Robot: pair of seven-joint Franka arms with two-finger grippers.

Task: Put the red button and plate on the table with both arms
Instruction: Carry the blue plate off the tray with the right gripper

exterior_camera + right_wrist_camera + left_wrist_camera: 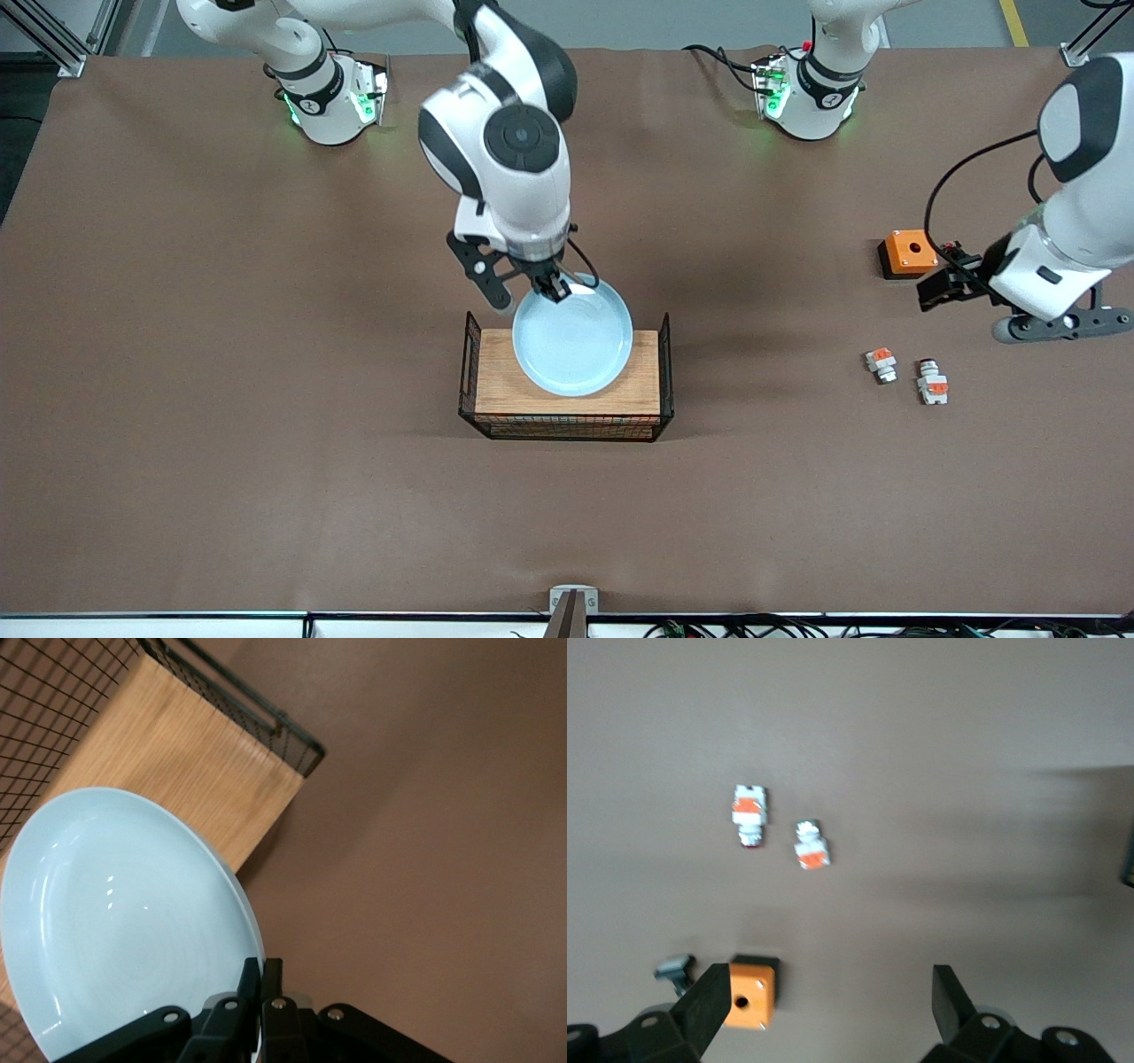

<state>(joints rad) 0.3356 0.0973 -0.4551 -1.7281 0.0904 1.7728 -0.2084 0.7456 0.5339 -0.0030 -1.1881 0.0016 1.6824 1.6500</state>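
Note:
The pale-blue plate (572, 335) sits over the wooden board and overhangs the board's edge farther from the front camera. My right gripper (554, 288) is shut on the plate's rim; in the right wrist view the gripper (262, 964) pinches the rim of the plate (124, 921). The red button (930, 383), white with an orange patch and a dark cap, lies on the brown table (266, 354) toward the left arm's end. My left gripper (932, 291) is open and empty, over the table beside the orange box. The left wrist view shows the button (749, 812) away from the open gripper (828, 1001).
The wooden board with black wire sides (567, 397) stands mid-table. An orange square box with a hole (906, 252) (751, 992) sits next to one left finger. A shorter white-and-orange block with a silver end (881, 363) (811, 846) lies beside the button.

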